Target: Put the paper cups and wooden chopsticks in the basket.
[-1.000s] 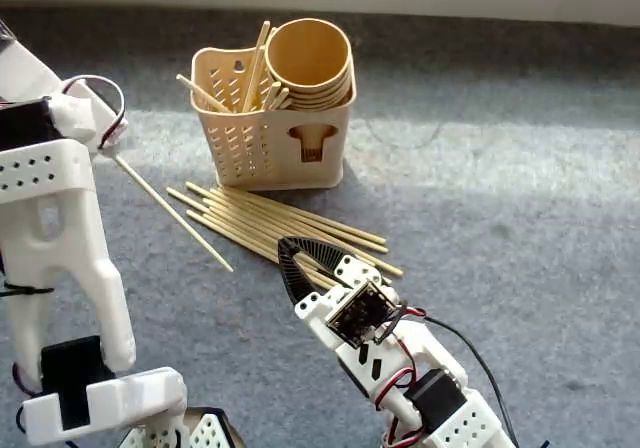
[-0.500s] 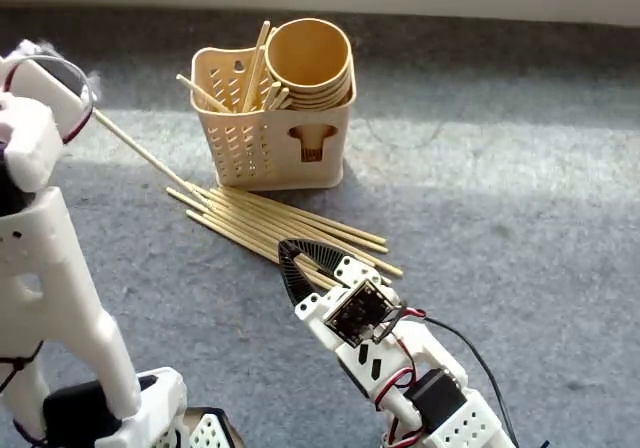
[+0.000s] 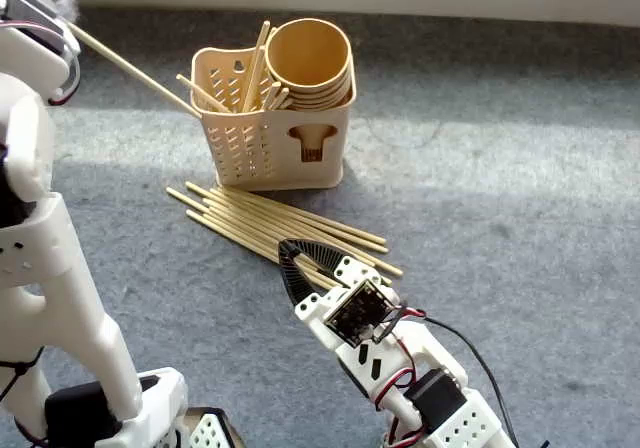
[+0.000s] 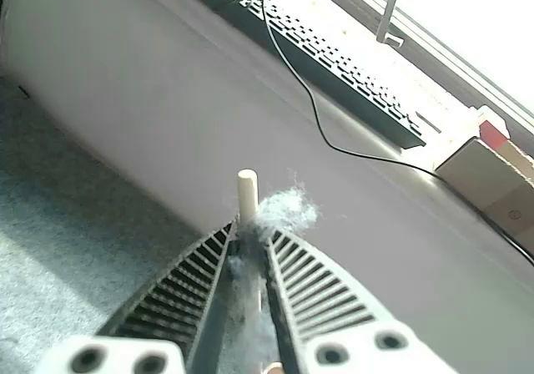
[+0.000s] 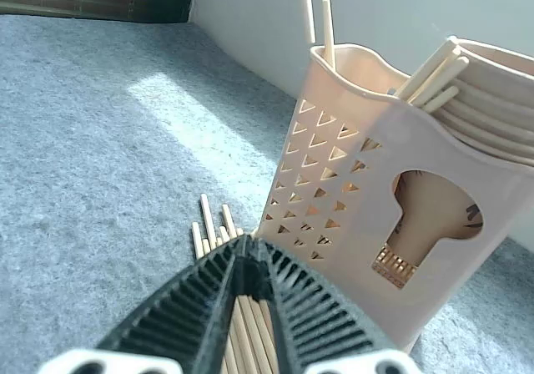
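Wooden chopstick (image 3: 130, 71), gripped with lint (image 4: 288, 209) by left tool (image 4: 249, 232), ends at basket (image 3: 270, 153).

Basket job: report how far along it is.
Done: the stacked paper cups sit in the basket, with several chopsticks standing beside them. In hand: the left hand is shut on one chopstick, held up with its far tip by the basket's rim. Left: the pile of chopsticks on the carpet in front of the basket, where the right hand rests shut.
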Robot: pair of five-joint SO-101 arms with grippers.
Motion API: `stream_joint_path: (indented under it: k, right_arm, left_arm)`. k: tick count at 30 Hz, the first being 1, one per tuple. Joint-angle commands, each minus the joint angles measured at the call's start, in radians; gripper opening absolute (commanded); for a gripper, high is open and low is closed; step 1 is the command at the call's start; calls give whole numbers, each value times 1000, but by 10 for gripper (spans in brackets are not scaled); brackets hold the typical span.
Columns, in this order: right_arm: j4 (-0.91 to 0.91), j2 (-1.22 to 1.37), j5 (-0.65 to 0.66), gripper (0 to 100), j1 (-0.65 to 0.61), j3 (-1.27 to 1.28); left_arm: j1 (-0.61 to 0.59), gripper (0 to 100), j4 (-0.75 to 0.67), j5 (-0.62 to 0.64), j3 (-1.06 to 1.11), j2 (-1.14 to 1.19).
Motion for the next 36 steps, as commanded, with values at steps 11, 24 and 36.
stream_joint_path:
  k: [11, 24, 36]
  right_arm:
    - [4, -10, 9, 5, -12, 93]
    - [4, -10, 12, 5, -12, 93]
    - [4, -10, 12, 5, -12, 93]
  left_arm:
    - [203, 5, -305, -167, 139, -24]
    - [352, 5, -387, -425, 394, -25]
    - [364, 5, -526, -440, 657, -25]
